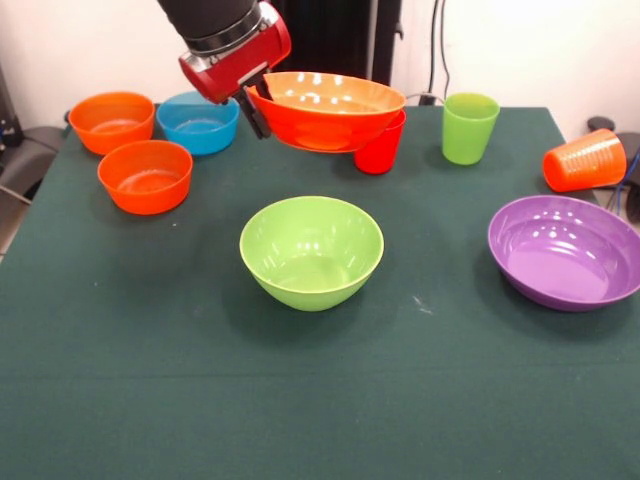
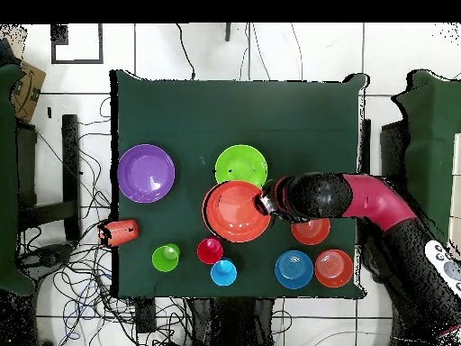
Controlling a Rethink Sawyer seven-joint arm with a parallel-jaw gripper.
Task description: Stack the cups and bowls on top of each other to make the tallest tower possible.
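Note:
My gripper [image 1: 255, 100] is shut on the rim of the large orange-red bowl [image 1: 330, 115] and holds it in the air, tilted a little; from above [image 2: 236, 212] it hangs just beside the large lime green bowl [image 1: 312, 250], which stands alone mid-table. The large purple bowl [image 1: 565, 250] stands at the right. Two small orange bowls [image 1: 112, 120] [image 1: 146, 175] and the small blue bowl [image 1: 198, 122] stand at the far left. The red cup [image 1: 380, 150] is partly hidden behind the held bowl. The lime green cup [image 1: 469, 127] stands upright. The orange cup [image 1: 584, 160] lies on its side. The light blue cup [image 2: 223, 272] shows only from above.
The dark green table [image 1: 150, 350] carries everything. Cables lie on the floor beyond its edges in the overhead view.

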